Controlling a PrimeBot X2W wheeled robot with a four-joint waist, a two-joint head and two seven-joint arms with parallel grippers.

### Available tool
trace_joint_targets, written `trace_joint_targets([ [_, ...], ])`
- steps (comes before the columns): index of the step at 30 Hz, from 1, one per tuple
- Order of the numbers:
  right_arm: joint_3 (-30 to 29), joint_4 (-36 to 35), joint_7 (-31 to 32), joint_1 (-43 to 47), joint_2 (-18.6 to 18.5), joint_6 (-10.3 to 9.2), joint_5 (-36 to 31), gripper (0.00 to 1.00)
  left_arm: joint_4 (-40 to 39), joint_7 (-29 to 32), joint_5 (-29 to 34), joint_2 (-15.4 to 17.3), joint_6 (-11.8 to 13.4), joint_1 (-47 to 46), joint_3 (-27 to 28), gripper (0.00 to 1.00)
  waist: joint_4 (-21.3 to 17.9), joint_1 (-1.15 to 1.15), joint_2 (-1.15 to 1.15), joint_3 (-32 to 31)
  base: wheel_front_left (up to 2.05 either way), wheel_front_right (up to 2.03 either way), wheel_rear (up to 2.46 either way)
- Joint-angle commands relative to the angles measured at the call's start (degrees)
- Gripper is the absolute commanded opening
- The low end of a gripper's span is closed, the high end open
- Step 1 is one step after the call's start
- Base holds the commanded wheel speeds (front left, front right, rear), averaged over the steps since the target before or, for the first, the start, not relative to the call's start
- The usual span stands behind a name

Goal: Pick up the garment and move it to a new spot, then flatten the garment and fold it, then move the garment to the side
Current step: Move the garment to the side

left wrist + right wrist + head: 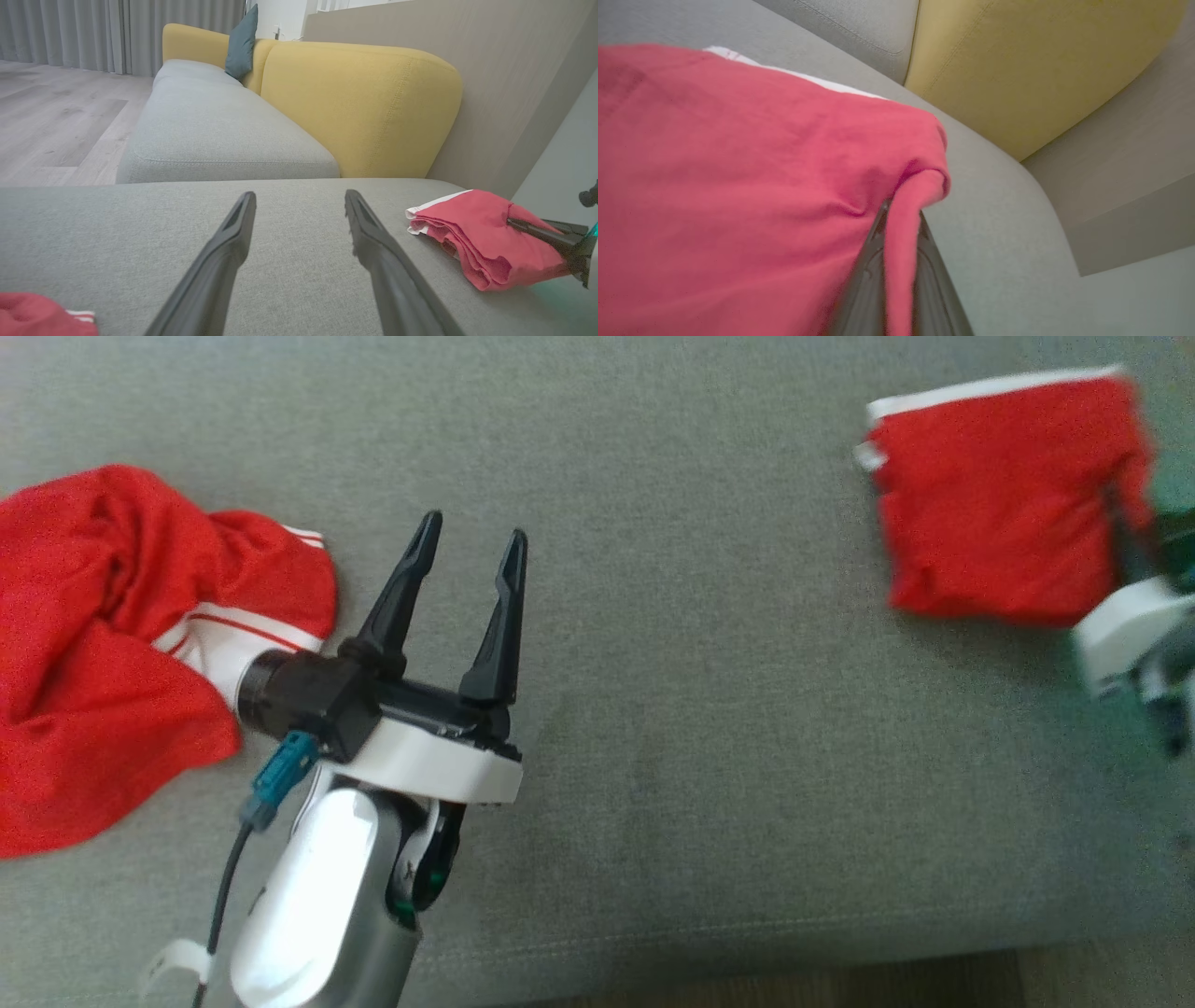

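Left arm [308, 887] is recorded nearest, jaws apart above the grey sofa seat [709, 709]. Crumpled red garment [103, 663] is noted at its left. Folded red garment [1008, 504] is seen far right on the seat, one edge clamped in the right arm's [1130, 635] jaws.

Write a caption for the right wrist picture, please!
Right gripper shut on a fold of the red garment, grey sofa seat behind.
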Motion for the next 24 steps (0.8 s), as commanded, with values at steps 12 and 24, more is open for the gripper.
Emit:
trace_joint_targets([
  [12, -4.62, -11.63, 5.29, -0.41, -8.7, 0.22, 4.42, 0.0, -2.74, -0.31, 0.85, 0.4, -0.86, -4.44, 1.48, 1.0, -1.27, 0.0, 0.0, 5.52, 0.0, 0.0, 0.0],
  [24, -6.66, -16.61, 6.11, 2.14, -9.43, 0.22, 5.66, 0.0, -2.15, -0.31, 1.4, 0.4, -1.54, -4.65, 2.66, 1.0, -1.6, 0.0, 0.0, 5.96, 0.0, 0.0, 0.0],
])
